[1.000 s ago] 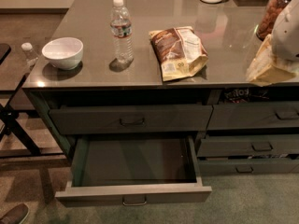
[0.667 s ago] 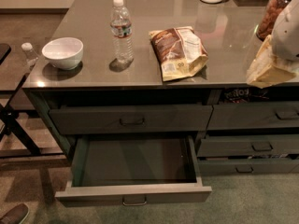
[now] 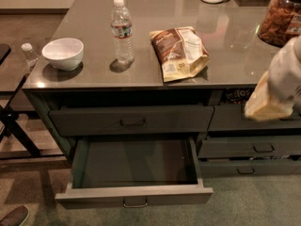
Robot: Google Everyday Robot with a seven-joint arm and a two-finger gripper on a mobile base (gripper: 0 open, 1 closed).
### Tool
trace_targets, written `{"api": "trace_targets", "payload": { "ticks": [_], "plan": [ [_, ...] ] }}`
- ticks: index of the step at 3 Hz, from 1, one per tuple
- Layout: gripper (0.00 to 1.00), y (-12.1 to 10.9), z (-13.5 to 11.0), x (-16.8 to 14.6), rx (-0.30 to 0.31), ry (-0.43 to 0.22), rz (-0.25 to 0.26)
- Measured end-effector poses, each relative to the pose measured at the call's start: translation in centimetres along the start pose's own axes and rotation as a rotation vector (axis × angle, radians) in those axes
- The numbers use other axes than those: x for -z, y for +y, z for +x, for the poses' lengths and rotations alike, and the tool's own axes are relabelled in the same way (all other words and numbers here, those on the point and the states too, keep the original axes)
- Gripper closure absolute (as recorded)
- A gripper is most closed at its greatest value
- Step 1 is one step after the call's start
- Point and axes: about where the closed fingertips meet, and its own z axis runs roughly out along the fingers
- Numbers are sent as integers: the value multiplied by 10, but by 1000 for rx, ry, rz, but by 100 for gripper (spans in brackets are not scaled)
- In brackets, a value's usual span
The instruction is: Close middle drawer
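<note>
The middle drawer is pulled wide open in the left column of the grey-green cabinet, low in the camera view. Its deep box is empty, and its low front panel carries a small metal loop handle. Above it, the taller-fronted drawer is closed. My gripper is a blurred white and tan shape at the right edge. It hangs in front of the right column of drawers, well to the right of the open drawer and above it, touching nothing I can see.
On the countertop stand a white bowl, a water bottle, a snack bag and a jar. Closed drawers fill the right column. A folding stand and a shoe are at the left.
My gripper has dropped lower along the right edge of the view. The drawer stands open as before and the things on the counter have not moved.
</note>
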Motion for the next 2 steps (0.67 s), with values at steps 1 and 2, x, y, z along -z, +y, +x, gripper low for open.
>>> {"api": "trace_targets", "payload": {
  "ticks": [1, 2],
  "plan": [
    [100, 36, 30, -70, -48, 29, -120],
    [100, 36, 30, -70, -48, 29, -120]
  ]
}}
